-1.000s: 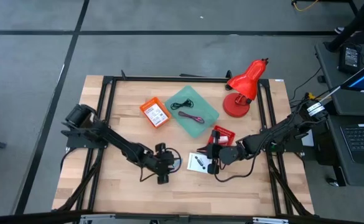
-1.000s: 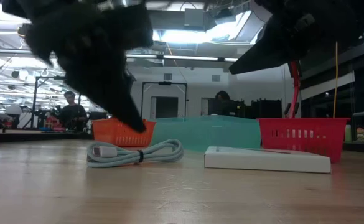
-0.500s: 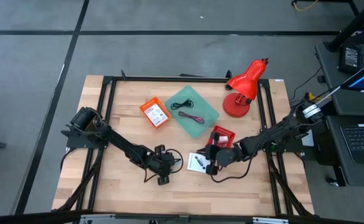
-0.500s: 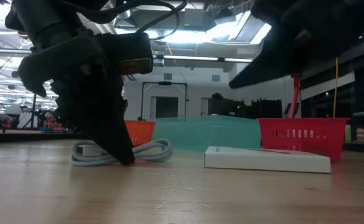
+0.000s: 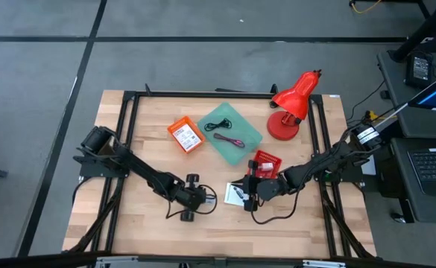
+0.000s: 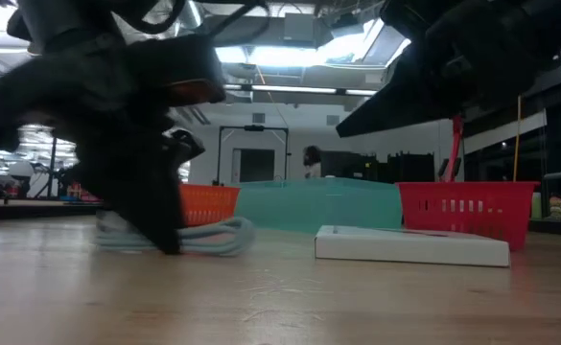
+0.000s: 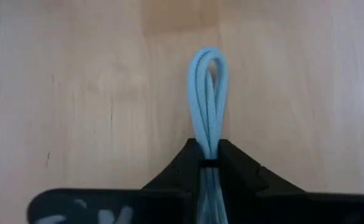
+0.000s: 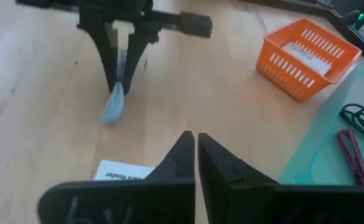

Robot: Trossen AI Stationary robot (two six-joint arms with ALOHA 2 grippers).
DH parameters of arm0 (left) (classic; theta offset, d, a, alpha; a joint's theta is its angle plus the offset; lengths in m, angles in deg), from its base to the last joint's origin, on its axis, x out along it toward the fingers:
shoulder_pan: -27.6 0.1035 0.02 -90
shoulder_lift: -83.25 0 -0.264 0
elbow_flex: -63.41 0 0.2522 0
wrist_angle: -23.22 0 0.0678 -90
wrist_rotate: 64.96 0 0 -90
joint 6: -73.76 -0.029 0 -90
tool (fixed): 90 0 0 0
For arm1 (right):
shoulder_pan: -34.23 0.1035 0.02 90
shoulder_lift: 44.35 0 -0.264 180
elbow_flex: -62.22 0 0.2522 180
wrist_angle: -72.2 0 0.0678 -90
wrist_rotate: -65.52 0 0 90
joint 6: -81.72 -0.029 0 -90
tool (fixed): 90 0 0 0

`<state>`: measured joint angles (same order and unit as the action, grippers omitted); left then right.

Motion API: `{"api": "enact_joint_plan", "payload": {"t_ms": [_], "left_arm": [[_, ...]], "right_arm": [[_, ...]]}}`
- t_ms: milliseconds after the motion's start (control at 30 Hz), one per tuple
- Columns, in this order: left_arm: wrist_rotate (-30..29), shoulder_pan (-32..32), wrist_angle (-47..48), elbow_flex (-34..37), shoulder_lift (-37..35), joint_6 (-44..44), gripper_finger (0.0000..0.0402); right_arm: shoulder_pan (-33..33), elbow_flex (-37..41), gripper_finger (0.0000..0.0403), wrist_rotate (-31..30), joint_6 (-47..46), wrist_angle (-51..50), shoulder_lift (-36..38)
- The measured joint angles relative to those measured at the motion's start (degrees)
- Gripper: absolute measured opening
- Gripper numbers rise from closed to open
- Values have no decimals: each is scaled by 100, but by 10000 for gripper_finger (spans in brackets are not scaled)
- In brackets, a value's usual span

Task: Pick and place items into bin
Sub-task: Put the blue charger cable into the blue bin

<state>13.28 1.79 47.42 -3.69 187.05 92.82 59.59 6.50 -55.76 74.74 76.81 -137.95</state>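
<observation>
A pale blue coiled cable (image 7: pixel 208 93) lies on the wooden table left of centre, and my left gripper (image 5: pixel 191 199) is shut on it. My right gripper (image 8: pixel 196 142) hangs shut and holding nothing just above a white printed box (image 5: pixel 236 195), which lies flat on the table. The green bin (image 5: pixel 230 132) stands at the far middle. It holds a black coiled cable (image 5: pixel 218 124) and a maroon cable (image 5: pixel 229 139). My left gripper pinches the bunched strands of the pale blue cable between its two fingers at the black tie (image 7: pixel 208 163), several strands together. The fingers (image 8: pixel 110 59) point down at it from above. The looped end (image 7: pixel 208 62) sticks out past the fingers, and the cable rests on the table (image 6: pixel 213 235).
An orange basket (image 5: pixel 185 135) with a printed card inside stands left of the bin. A red basket (image 5: pixel 266 161) stands beside my right arm. A red desk lamp (image 5: pixel 292 104) is at the far right. A black frame borders the table.
My left gripper has come down onto the pale blue cable and shut on it. The cable bundle has slid a little toward the table's left and stays on the table.
</observation>
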Motion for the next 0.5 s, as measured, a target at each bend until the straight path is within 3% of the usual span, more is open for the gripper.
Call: {"api": "enact_joint_plan", "payload": {"t_ms": [500], "left_arm": [[-320, 95, 798, 4, -1352, -1047, 32]], "right_arm": [[-1, 0, 4, 0, 4, 39, 0]]}}
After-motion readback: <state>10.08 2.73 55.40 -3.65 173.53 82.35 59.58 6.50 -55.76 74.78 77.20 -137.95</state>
